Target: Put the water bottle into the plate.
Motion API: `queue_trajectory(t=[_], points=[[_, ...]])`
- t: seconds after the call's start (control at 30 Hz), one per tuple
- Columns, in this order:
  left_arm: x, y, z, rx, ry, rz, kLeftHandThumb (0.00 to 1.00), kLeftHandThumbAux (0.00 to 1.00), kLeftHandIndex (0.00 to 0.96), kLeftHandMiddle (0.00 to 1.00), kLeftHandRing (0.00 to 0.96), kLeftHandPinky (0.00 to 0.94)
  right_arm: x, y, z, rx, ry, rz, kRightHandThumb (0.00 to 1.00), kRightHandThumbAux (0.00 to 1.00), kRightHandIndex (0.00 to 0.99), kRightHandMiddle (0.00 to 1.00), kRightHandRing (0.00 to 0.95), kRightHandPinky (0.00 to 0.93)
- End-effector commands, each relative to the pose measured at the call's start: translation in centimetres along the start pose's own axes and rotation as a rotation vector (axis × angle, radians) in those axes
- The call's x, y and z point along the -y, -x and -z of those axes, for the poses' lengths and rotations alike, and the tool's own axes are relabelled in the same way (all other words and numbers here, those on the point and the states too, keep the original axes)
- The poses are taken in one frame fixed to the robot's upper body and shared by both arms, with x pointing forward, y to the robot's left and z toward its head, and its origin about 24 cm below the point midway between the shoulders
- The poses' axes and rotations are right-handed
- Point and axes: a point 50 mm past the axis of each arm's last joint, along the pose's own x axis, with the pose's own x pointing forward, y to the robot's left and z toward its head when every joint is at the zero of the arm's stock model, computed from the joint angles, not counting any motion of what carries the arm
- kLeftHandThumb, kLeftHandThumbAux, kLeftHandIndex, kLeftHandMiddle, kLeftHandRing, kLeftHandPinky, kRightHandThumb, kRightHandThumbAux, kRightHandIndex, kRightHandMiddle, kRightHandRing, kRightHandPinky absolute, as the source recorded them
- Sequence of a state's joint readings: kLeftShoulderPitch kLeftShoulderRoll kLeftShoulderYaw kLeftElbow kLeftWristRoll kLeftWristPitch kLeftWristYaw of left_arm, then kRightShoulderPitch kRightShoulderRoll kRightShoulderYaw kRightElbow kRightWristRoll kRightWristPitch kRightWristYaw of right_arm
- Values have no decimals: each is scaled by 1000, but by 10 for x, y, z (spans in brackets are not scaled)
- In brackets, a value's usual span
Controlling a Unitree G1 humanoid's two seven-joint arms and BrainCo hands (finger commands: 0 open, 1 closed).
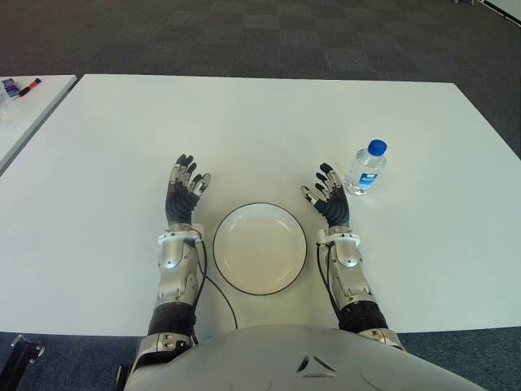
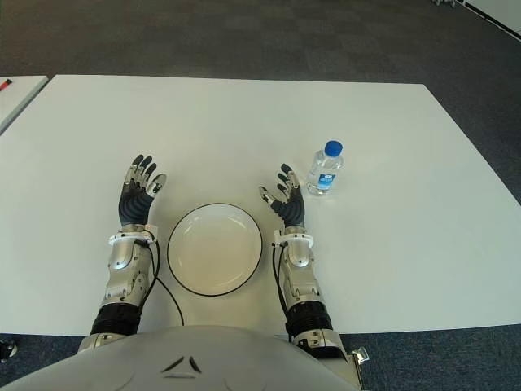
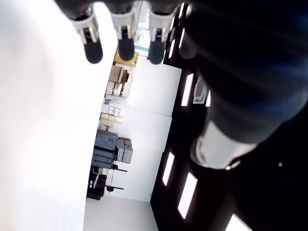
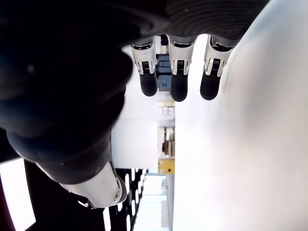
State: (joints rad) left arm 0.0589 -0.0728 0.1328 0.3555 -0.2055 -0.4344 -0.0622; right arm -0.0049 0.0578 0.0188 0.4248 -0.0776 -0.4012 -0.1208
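A small clear water bottle [image 1: 365,169] with a blue cap stands upright on the white table [image 1: 260,122], to the right of centre. A round white plate [image 1: 260,248] with a dark rim lies empty near the table's front edge, between my two hands. My right hand [image 1: 327,195] is just left of the bottle and right of the plate, fingers spread, holding nothing. On the plate's left side my left hand [image 1: 185,189] also shows open and empty. In each wrist view the fingers [image 4: 178,86] extend straight with nothing between them.
A second white table [image 1: 24,106] stands at the far left with markers [image 1: 28,85] on it. Dark carpet [image 1: 269,37] lies beyond the table's far edge. Thin black cables [image 1: 213,289] run along my forearms by the plate.
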Motion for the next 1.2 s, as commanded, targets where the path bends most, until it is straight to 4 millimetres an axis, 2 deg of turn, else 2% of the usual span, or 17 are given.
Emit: queue_trajectory(t=[0.03,1.2], points=[[9,3,5,-16,29,3,224,816,88,90,81,118,0,0,3,-24,-4,5,326,862,101,101,105,151],[9,3,6,-20,35,-4,219,813,86,91,79,117,0,1,3,-13,4,5,331,857,105,101,106,152]])
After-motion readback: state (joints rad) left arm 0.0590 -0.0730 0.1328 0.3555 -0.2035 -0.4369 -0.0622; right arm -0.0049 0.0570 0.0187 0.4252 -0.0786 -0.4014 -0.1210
